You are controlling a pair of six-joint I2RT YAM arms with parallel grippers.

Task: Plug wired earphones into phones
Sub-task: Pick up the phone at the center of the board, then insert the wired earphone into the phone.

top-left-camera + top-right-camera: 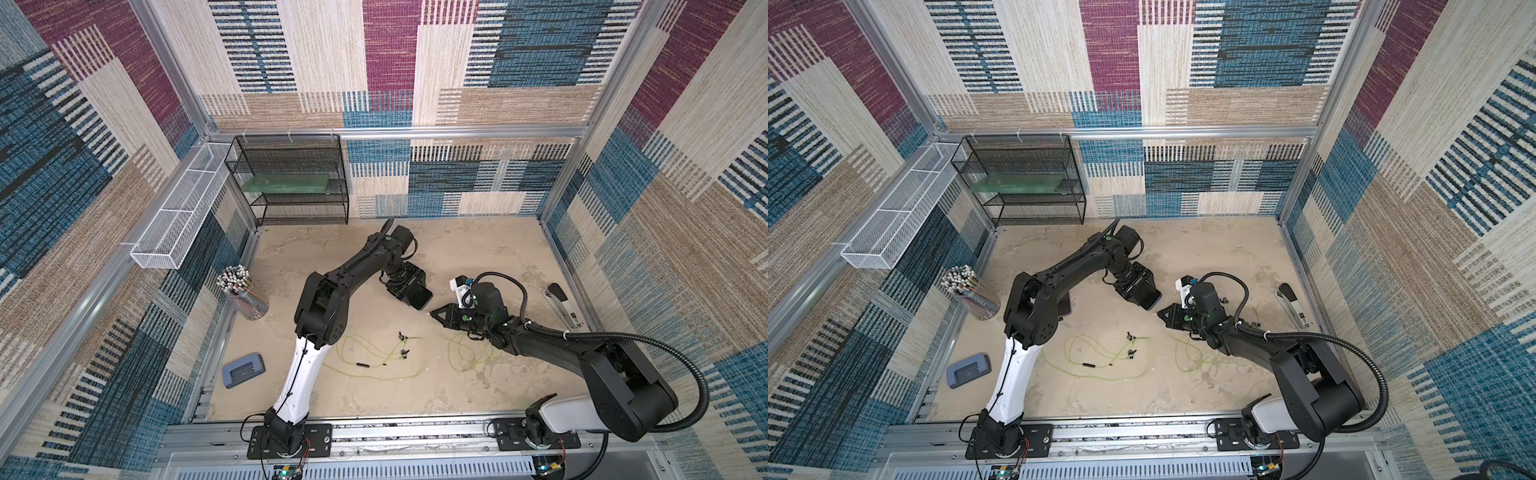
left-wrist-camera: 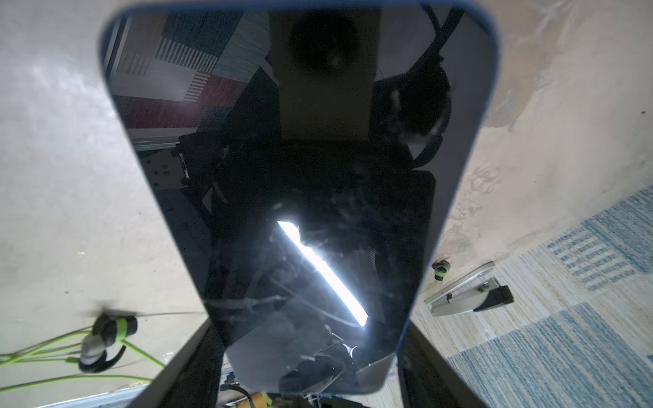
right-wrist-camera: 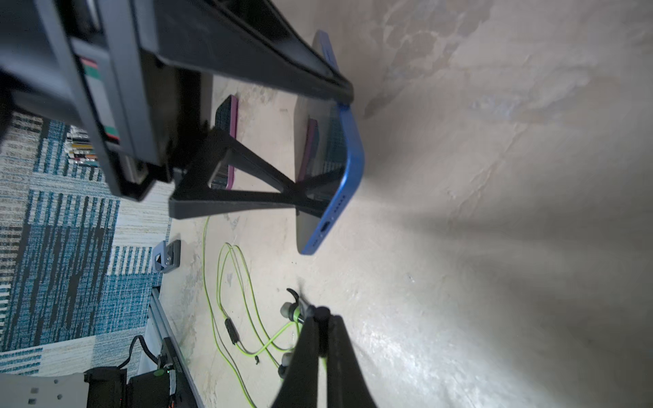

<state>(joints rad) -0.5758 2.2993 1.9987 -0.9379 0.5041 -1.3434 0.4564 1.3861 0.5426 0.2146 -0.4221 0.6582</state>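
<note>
the left jaws are clamped across the width of the blue-edged phone [image 2: 300, 159]. they hold it clear of the tabletop [image 1: 478, 257], with its port [image 3: 324, 228] end poking out toward the right jaws. it's a stiff, glossy slab and i'd guess the glass is slippery, so gripping the side rails looks sensible. a second phone [image 3: 232, 141], purple-edged, lies flat beyond the left jaws.

one set of earphones [image 1: 374, 357] lies in loose loops near both pairs of jaws, touched by neither. the other cable [image 1: 461, 353] trails under the right jaws. it looks limp and light, and is best held right at its stiff end. the right jaws are pinched shut on what looks like a small black plug [image 3: 321, 314], just short of the port and not yet in.

far behind the left jaws, a black mesh rack [image 1: 291, 208] carries a flat green board [image 1: 286, 183]. the white wall basket [image 1: 178, 216] looks empty. a clear cup [image 1: 249, 303] is packed with pencils.
</note>
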